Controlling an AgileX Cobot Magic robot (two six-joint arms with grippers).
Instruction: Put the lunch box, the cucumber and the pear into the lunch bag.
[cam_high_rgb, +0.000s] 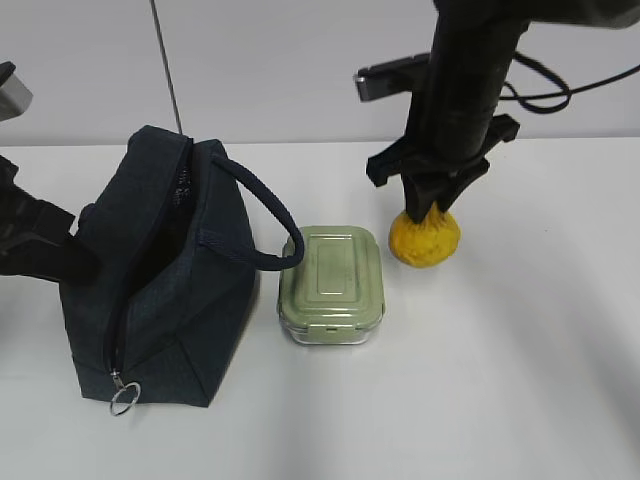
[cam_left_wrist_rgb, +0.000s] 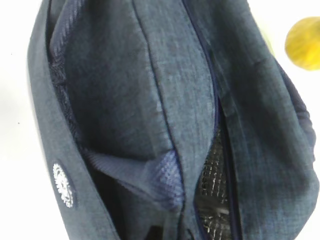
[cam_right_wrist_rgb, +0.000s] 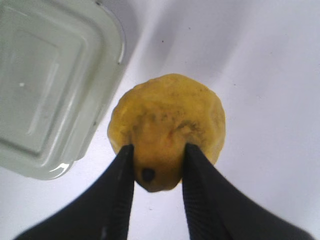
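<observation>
One lunch bag (cam_high_rgb: 160, 290), one lunch box (cam_high_rgb: 332, 285), one pear (cam_high_rgb: 425, 238).

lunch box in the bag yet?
No, the lunch box sits on the table beside the lunch bag, lid on, outside the open zipper.

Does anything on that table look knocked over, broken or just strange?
Nothing looks spilled or broken. The dark navy fabric lunch bag sags to one side with its zipper open. The sage-green-lidded clear lunch box sits flat. The bumpy yellow pear is held above the table between the right gripper's jaws. No cucumber is visible.
</observation>
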